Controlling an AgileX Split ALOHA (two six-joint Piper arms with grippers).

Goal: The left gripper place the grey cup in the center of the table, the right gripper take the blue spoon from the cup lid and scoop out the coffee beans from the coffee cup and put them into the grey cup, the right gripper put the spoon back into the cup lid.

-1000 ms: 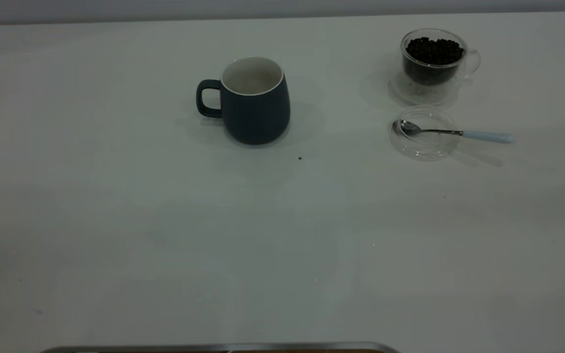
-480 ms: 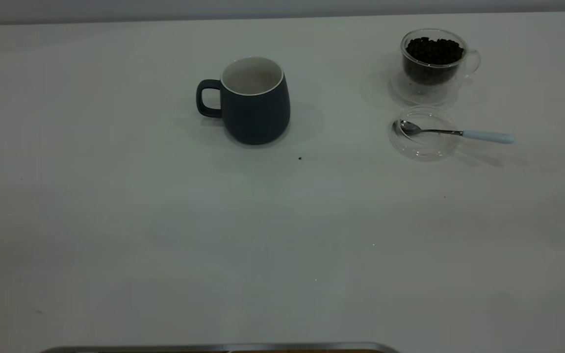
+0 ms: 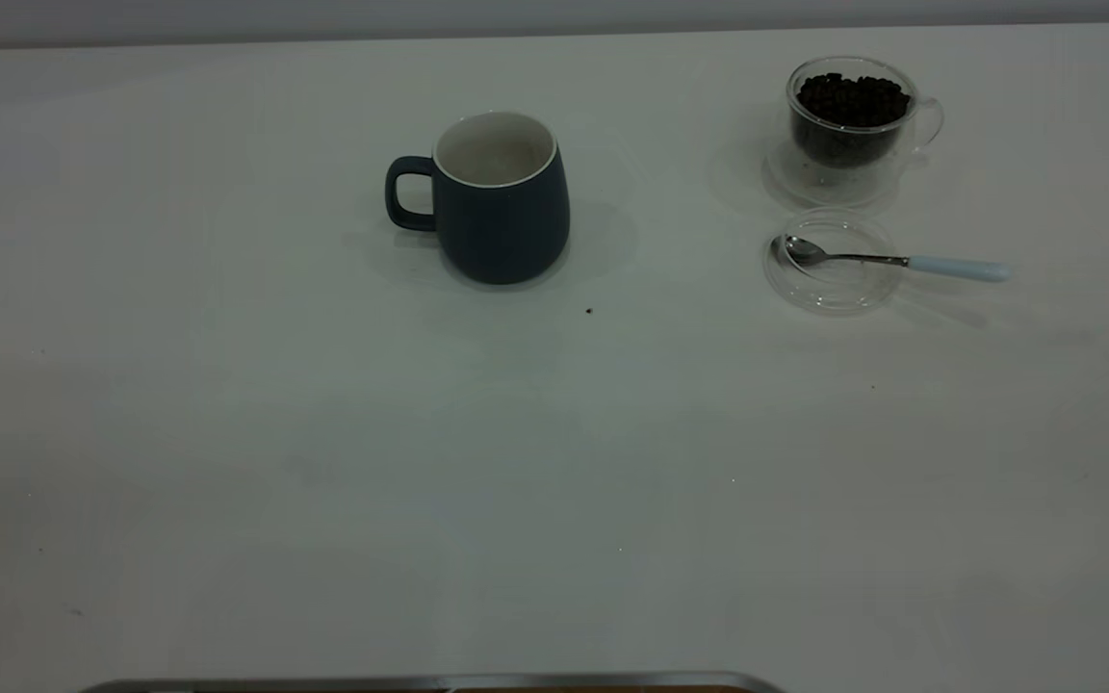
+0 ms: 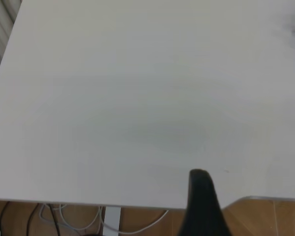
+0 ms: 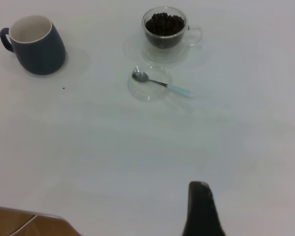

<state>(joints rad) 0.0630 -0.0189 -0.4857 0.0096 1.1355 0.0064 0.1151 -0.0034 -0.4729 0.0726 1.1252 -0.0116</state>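
The grey cup [image 3: 502, 217] stands upright on the table [image 3: 516, 462], left of centre toward the back, with its handle pointing left and its white inside bare. At the back right, the glass coffee cup [image 3: 848, 144] holds a heap of coffee beans [image 3: 851, 99]. Just in front of it lies the clear cup lid [image 3: 834, 284]. The blue spoon [image 3: 901, 261] rests with its bowl in the lid and its handle pointing right. My right gripper [image 5: 198, 185] hangs open over bare table, far from the spoon [image 5: 162, 84]. My left gripper [image 4: 199, 173] hovers open at the table's near edge. Neither arm shows in the exterior view.
A tiny dark speck [image 3: 589, 311] lies in front of the grey cup. The left wrist view shows the table edge [image 4: 88, 202] with wooden floor and cables below it. A metal strip [image 3: 420, 681] runs along the bottom of the exterior view.
Nothing on the table has moved; only faint shadows drift across the tabletop.
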